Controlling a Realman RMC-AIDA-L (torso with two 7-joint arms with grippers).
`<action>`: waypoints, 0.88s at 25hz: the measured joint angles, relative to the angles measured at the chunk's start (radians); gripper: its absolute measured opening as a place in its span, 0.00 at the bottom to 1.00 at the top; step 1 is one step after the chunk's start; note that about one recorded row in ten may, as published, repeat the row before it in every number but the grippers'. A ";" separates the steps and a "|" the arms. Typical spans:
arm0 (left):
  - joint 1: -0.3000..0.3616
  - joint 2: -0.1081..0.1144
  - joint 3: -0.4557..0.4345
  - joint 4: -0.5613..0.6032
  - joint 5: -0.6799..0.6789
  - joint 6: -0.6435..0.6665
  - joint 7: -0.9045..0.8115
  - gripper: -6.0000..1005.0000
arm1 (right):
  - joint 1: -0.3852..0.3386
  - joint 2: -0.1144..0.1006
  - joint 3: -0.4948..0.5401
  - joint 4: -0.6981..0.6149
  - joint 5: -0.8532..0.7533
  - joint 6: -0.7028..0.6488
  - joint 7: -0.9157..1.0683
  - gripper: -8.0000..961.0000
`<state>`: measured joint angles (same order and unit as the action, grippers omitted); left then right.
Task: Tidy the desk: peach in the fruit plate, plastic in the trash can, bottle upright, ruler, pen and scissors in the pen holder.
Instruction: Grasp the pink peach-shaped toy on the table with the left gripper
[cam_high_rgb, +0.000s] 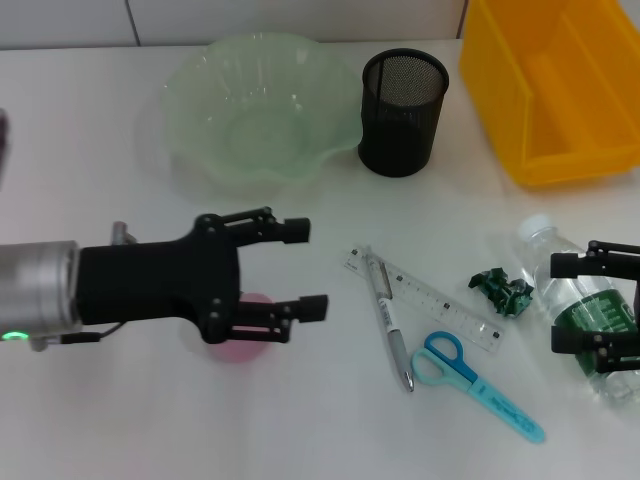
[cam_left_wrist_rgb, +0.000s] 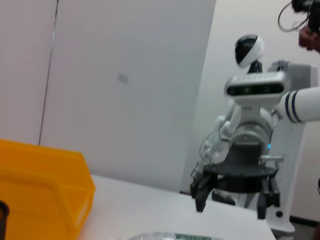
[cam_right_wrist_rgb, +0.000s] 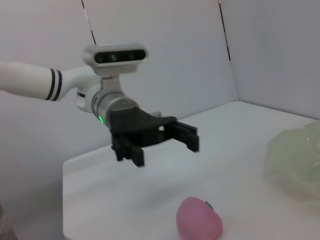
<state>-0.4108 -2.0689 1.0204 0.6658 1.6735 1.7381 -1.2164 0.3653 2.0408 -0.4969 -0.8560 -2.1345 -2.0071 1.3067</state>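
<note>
A pink peach (cam_high_rgb: 248, 340) lies on the white desk, partly under my left gripper (cam_high_rgb: 305, 270), which hovers above it with its jaws open and nothing between them. The right wrist view shows that left gripper (cam_right_wrist_rgb: 162, 145) above the desk and the peach (cam_right_wrist_rgb: 199, 221) closer to the camera. At the right edge, my right gripper (cam_high_rgb: 567, 303) is open above the clear bottle (cam_high_rgb: 590, 315) lying on its side. Green crumpled plastic (cam_high_rgb: 503, 292) lies beside the bottle. A ruler (cam_high_rgb: 425, 298), a pen (cam_high_rgb: 390, 320) and blue scissors (cam_high_rgb: 470, 372) lie in the middle.
A pale green fruit plate (cam_high_rgb: 200, 90) stands at the back, with the black mesh pen holder (cam_high_rgb: 403, 97) to its right. The yellow trash can (cam_high_rgb: 555, 85) sits at the back right. The left wrist view shows the trash can (cam_left_wrist_rgb: 45, 185) and the right gripper (cam_left_wrist_rgb: 231, 202).
</note>
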 joint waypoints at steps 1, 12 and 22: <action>0.017 -0.001 -0.011 0.019 -0.005 0.012 0.003 0.86 | -0.001 0.000 0.001 0.000 0.000 0.000 0.000 0.87; 0.109 0.002 -0.009 0.087 0.093 -0.128 0.027 0.82 | -0.004 0.007 0.001 0.000 0.001 0.009 -0.001 0.87; 0.089 -0.003 0.057 0.050 0.172 -0.283 0.045 0.79 | 0.000 0.011 0.001 0.000 0.001 0.013 -0.001 0.87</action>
<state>-0.3222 -2.0717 1.0776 0.7157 1.8453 1.4554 -1.1714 0.3651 2.0517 -0.4955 -0.8559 -2.1336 -1.9945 1.3053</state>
